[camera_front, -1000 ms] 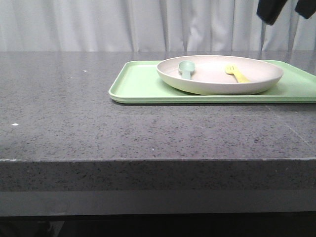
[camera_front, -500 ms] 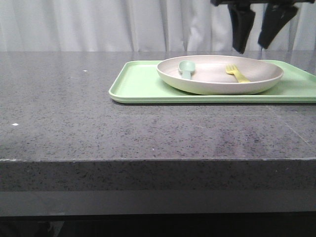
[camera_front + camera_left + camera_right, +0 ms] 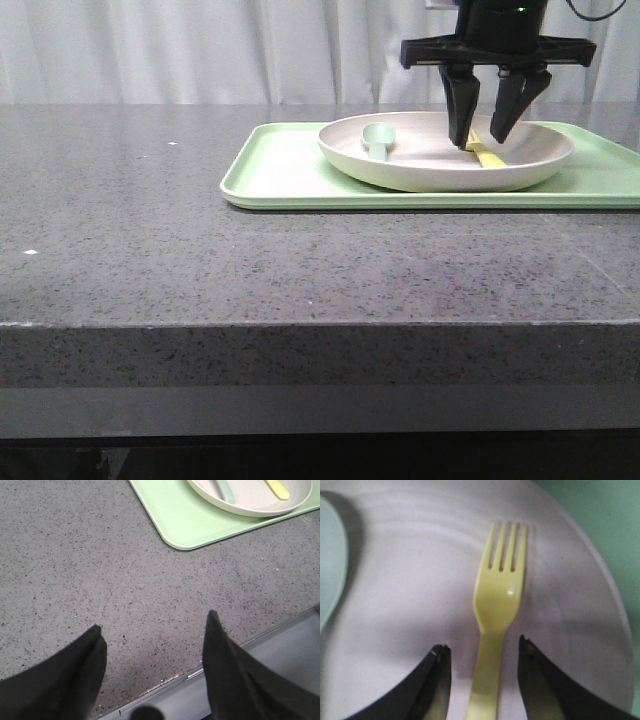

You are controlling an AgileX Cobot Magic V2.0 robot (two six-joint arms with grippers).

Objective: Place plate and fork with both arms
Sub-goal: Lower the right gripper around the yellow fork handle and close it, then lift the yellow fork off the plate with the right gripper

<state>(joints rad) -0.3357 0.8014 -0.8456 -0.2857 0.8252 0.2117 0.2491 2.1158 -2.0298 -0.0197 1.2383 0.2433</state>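
On the counter (image 3: 150,230), seen from the front, a green tray (image 3: 290,170) carries the plate (image 3: 430,170). Inside the plate lie a teal spoon (image 3: 378,140) and the yellow fork (image 3: 488,155). The right gripper (image 3: 485,138) hangs over the fork, its fingers spread, one on each side of the handle, holding nothing.

From the left wrist, the left gripper (image 3: 155,635) is wide open and empty above bare counter (image 3: 100,555), well apart from the tray (image 3: 185,525) and plate (image 3: 245,502).

From the right wrist, the fork (image 3: 495,610) lies on the plate (image 3: 410,580), handle between the open fingers (image 3: 432,685); whether they touch it cannot be told.
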